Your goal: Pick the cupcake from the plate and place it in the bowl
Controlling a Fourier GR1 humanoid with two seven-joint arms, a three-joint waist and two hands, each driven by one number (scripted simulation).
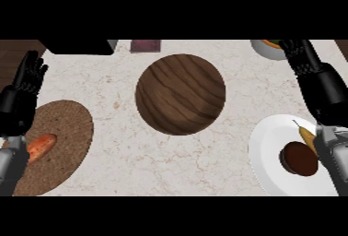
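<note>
A dark brown round cupcake (299, 158) sits on a white plate (268, 152) at the lower right, beside a yellow stemmed fruit (307, 134). A white bowl (266, 51) shows at the top right, cut by the view's edge, with something orange (272, 44) inside. My right hand (306, 60) reaches up along the right side, fingers straight, its tips beside the bowl's right rim and holding nothing. Its grey forearm (333, 159) crosses over the plate's right part. My left hand (24, 80) rests open at the left edge, fingers up.
A dark wooden plate (180, 94) lies in the middle of the marble counter. A round cork-brown plate (65, 138) at the lower left carries an orange-red piece of food (41, 146). A black object (78, 46) and a small maroon item (145, 45) stand at the back.
</note>
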